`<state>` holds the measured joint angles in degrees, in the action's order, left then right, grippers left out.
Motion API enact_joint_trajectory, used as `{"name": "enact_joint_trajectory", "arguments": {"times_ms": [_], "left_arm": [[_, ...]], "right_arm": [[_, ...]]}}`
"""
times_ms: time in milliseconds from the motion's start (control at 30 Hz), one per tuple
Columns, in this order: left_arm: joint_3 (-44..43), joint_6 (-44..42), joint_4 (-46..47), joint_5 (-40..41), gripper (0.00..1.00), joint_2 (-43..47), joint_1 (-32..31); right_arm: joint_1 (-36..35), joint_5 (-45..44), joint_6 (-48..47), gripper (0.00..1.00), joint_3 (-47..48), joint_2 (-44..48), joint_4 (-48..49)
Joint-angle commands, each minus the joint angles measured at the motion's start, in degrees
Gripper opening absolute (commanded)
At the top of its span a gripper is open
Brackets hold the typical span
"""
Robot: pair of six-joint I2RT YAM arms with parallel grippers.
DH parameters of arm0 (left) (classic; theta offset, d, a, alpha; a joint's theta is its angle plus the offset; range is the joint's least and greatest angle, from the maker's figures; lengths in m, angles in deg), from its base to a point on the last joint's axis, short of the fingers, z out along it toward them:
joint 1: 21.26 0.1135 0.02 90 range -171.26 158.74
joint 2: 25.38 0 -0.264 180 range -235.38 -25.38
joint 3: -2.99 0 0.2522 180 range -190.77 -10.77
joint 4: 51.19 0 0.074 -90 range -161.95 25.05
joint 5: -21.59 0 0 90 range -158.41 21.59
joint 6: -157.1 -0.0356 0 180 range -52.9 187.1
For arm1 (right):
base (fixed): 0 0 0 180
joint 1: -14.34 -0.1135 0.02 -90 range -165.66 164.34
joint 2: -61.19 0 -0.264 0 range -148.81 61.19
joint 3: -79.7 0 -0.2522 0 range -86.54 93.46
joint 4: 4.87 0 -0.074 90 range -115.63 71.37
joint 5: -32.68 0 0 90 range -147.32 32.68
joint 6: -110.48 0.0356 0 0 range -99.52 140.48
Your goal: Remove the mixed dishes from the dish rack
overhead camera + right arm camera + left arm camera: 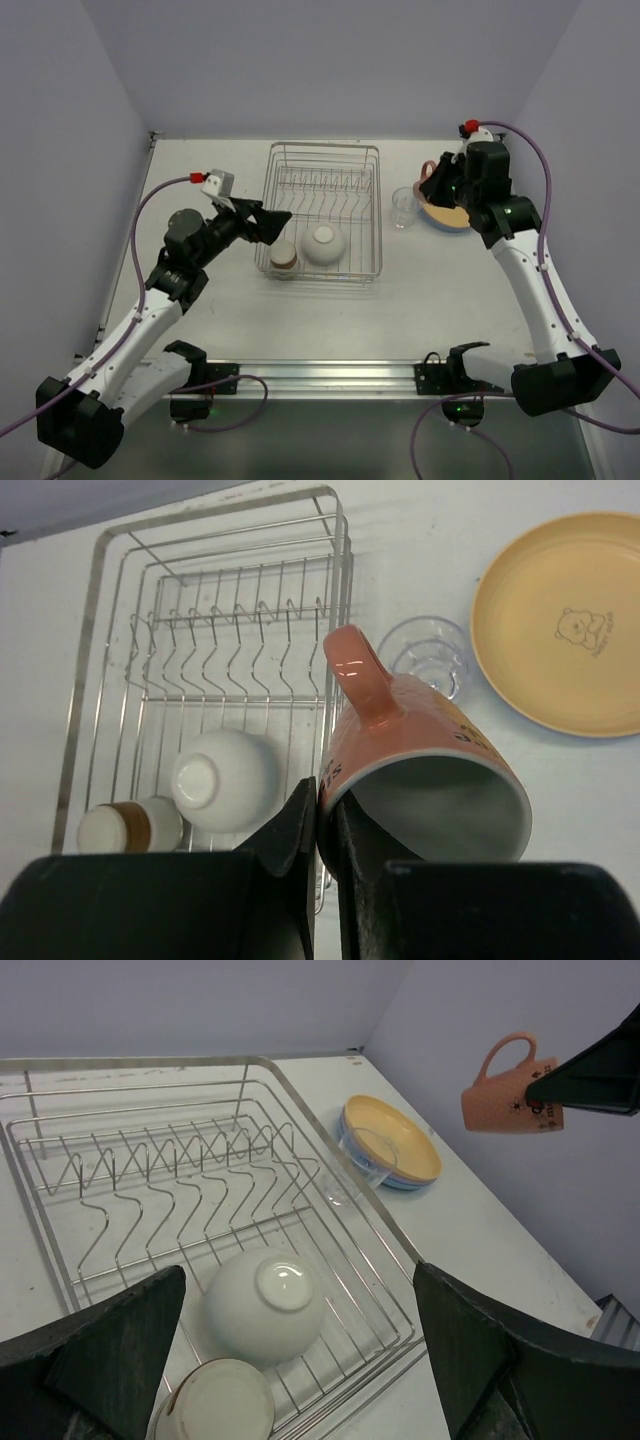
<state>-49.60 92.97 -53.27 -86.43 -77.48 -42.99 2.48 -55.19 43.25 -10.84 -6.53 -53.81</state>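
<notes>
A lab robot cell. Bare lilac walls point(330, 60) stand beyond the left gripper point(275, 225) and right gripper point(438, 185), boxing a white table point(230, 300); a mounting rail point(330, 375) runs along its near edge.

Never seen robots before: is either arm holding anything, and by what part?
The right gripper pinches the pink mug by its rim wall, beside the handle. The left gripper is open, holding nothing.

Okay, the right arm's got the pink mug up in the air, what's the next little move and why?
Probably lower the mug onto a bare patch of table beside the plate stack and glass, then let go. The right gripper is shut on its wall, and it hangs outside the dish rack.
</notes>
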Motion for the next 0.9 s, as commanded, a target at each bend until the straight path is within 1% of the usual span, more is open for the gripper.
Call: {"name": "enact_joint_trajectory", "arguments": {"times_ms": [0,67,233,400,500,533,633,733,867], "left_arm": [[1.6,0.1,-2.4,5.2,1.0,1.7,0.5],[4.1,1.2,-0.6,5.3,1.0,2.7,0.5],[10.7,1.6,1.9,9.3,1.0,5.1,0.5],[13.6,0.3,2.6,10.6,1.0,7.0,0.5],[15.9,-0.1,4.2,11.3,1.0,8.0,0.5],[17.0,-0.3,4.8,11.3,1.0,8.1,0.5],[18.8,-0.8,6.5,11.8,1.0,8.5,0.5],[19.9,-1.3,6.8,12.7,1.0,9.2,0.4],[20.4,-2.1,6.1,14.4,1.0,11.5,0.4]], "right_arm": [[0.1,-2.5,-2.2,0.0,1.1,-0.6,-0.9],[0.1,-2.5,-2.2,0.0,0.3,-1.4,-1.2],[0.1,-4.1,-2.1,0.0,-1.5,-4.3,-2.2],[0.2,-4.4,-1.9,0.0,-4.0,-7.8,-1.3],[0.1,-3.8,-2.1,0.0,-9.4,-8.5,2.6],[0.1,-4.2,-1.4,0.0,-12.7,-8.5,3.4],[0.1,-5.6,-0.7,0.0,-15.4,-9.4,5.2],[0.1,-6.1,-0.4,0.0,-15.4,-9.6,6.1],[0.1,-8.7,-0.4,0.0,-14.1,-10.8,4.9]]}}
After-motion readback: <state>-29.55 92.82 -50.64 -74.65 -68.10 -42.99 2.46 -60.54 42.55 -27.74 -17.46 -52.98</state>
